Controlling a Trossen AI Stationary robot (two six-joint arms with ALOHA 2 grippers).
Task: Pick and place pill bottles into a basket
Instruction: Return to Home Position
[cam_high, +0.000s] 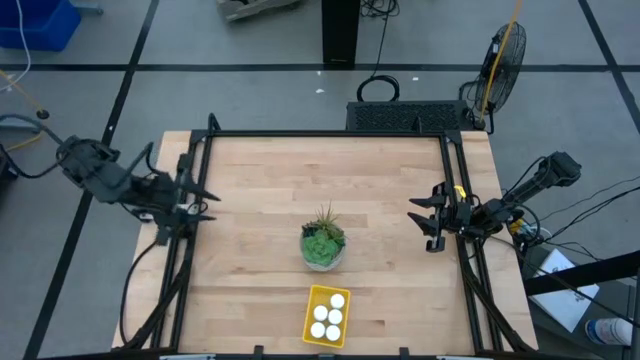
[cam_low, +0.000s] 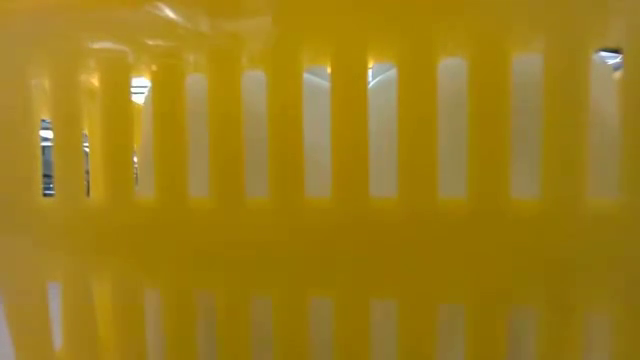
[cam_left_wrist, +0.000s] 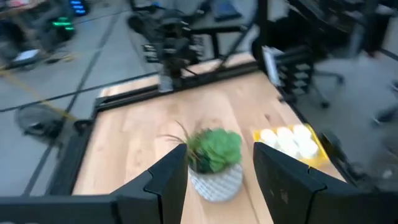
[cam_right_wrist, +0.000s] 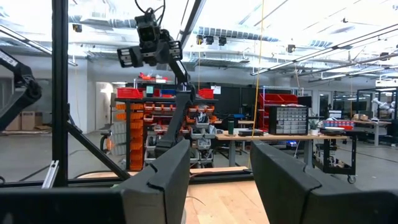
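**First:** Looking down from above, where do the pill bottles (cam_high: 328, 316) sit?

**Second:** All five stand inside the basket (cam_high: 312, 296), white caps up and packed close together. The basket lies at the edge of the surface (cam_high: 260, 180) nearest the low camera. It is just in front of the potted plant (cam_high: 323, 245) and a little skewed to that edge.

**First:** And the low view?

**Second:** The basket's slatted yellow wall (cam_low: 350, 250) fills it. Pale bottle bodies (cam_low: 310, 130) show through the slots.

**First:** What about the left hand?

**Second:** The left hand (cam_high: 208, 207) hangs at the left side of the surface, beside the black frame (cam_high: 330, 135). It is well apart from the basket and holds nothing. The left wrist view shows its two fingers (cam_left_wrist: 168, 180) spread wide. Beyond them stands the plant (cam_left_wrist: 214, 149), and farther off are the capped bottles (cam_left_wrist: 286, 140) in their yellow basket (cam_left_wrist: 318, 159).

**First:** And the right hand?

**Second:** The right hand (cam_high: 420, 222) hangs at the opposite side of the surface, also next to the frame, and it too is empty. In the right wrist view its fingers (cam_right_wrist: 165, 177) are likewise set wide apart. Past them the left arm (cam_right_wrist: 149, 43) shows across the surface, with storage racks (cam_right_wrist: 134, 118) in the room behind. Neither hand is over the basket.
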